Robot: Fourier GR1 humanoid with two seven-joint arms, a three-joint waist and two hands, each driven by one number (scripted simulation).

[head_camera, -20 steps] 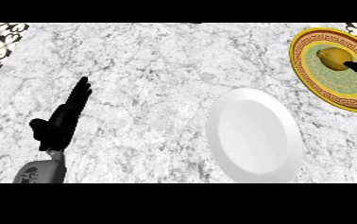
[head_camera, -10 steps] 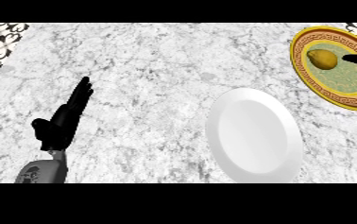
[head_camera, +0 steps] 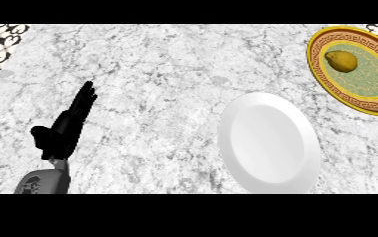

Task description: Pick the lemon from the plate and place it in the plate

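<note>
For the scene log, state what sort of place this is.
Probably a kitchen counter: a white-grey marbled top, a plain white plate, and a gold-rimmed plate with a lemon on it.

White, grey-veined marble counter (head_camera: pixel 162 81); a black-and-white patterned object (head_camera: pixel 11 38) at its far-left edge.

Only one limb shows, in the lower left of the frame. The left robot hand (head_camera: pixel 65 127) is matt black all over, with slim fingers that taper to narrow tips and a thicker, blunt thumb that reads as a dark lump on its left side. Under it a short grey wrist joins a grey forearm (head_camera: pixel 44 183) with a smooth, rounded shell. The shell carries a few small dark marks, too small to read
</note>
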